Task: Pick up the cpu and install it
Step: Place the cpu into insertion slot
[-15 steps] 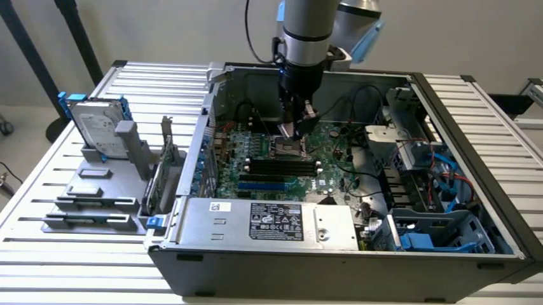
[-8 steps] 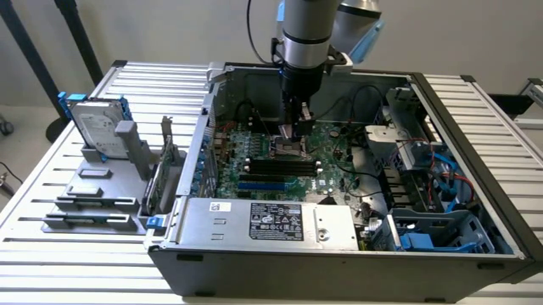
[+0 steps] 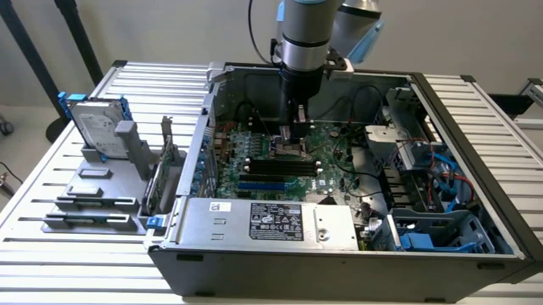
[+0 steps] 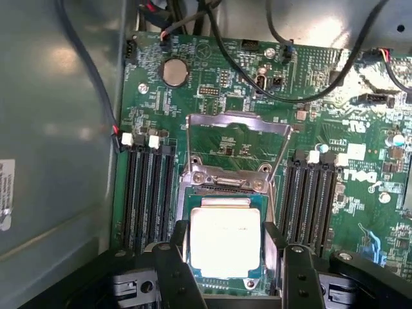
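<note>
My end effector [image 3: 292, 143] is closed on the cpu [image 4: 225, 235], one finger on each side. The square chip lies flat right between them, low over the motherboard [image 4: 360, 212], under the raised socket lid [image 4: 235, 145]. The fingers hide its edges, so I cannot tell if it rests in the socket yet.
</note>
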Motion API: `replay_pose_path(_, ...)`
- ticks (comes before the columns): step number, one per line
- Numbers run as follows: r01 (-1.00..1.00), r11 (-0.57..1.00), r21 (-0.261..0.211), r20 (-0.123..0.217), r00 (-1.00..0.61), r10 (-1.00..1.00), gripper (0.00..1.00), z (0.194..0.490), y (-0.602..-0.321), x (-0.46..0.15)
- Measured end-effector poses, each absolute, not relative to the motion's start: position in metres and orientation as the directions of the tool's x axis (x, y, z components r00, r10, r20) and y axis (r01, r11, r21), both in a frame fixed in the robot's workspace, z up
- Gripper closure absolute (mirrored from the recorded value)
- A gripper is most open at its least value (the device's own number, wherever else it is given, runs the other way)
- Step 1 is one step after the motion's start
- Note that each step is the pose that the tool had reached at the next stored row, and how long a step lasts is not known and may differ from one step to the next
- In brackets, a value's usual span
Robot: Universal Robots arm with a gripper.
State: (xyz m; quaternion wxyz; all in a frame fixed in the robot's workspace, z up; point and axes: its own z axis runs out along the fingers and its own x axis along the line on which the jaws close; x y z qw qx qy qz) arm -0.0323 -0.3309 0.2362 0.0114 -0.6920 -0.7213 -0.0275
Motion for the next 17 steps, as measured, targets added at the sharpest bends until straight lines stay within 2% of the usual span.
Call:
replay_pose_path(6, 0.998, -0.059, 0.020, 0.054, 0.058, 0.997, 0.45, 0.233, -0.331, -0.032)
replay_pose_path(12, 0.997, -0.075, 0.021, 0.056, 0.074, 0.996, 0.45, 0.231, -0.331, -0.040)
replay_pose_path(17, 0.996, -0.076, 0.042, 0.060, 0.073, 0.995, 0.45, 0.228, -0.334, -0.045)
